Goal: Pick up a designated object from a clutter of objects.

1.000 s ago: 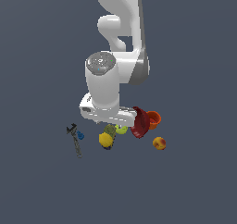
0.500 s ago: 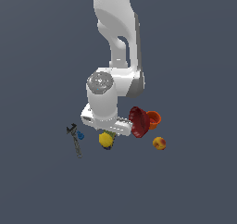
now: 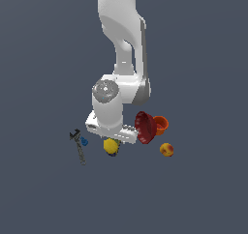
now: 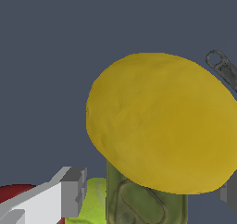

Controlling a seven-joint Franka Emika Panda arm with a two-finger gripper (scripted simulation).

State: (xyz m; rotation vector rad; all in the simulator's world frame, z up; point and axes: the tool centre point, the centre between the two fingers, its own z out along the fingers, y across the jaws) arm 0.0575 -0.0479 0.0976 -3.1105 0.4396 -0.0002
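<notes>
In the wrist view the can [image 4: 146,204] shows its olive-green flat top, partly covered by the large yellow ball [image 4: 162,121] resting against it. My gripper [image 4: 150,193] is open, one grey finger [image 4: 71,190] on each side of the can, with a gap between pad and can on both sides. The green ball [image 4: 95,204] lies next to the can. In the exterior view the arm's white hand [image 3: 110,130] sits low over the clutter, right above the yellow ball [image 3: 111,146]. There the can is partly hidden and the fingers cannot be seen.
A dark red bowl [image 3: 145,127] stands tilted beside the hand, with an orange cup [image 3: 161,124] behind it and an orange-red fruit [image 3: 166,150] nearby. A grey wrench [image 3: 77,145] and a blue bit [image 3: 84,141] lie toward the exterior view's left.
The arm has come down onto the clutter. The hand now covers the green ball in the exterior view. The objects have not moved.
</notes>
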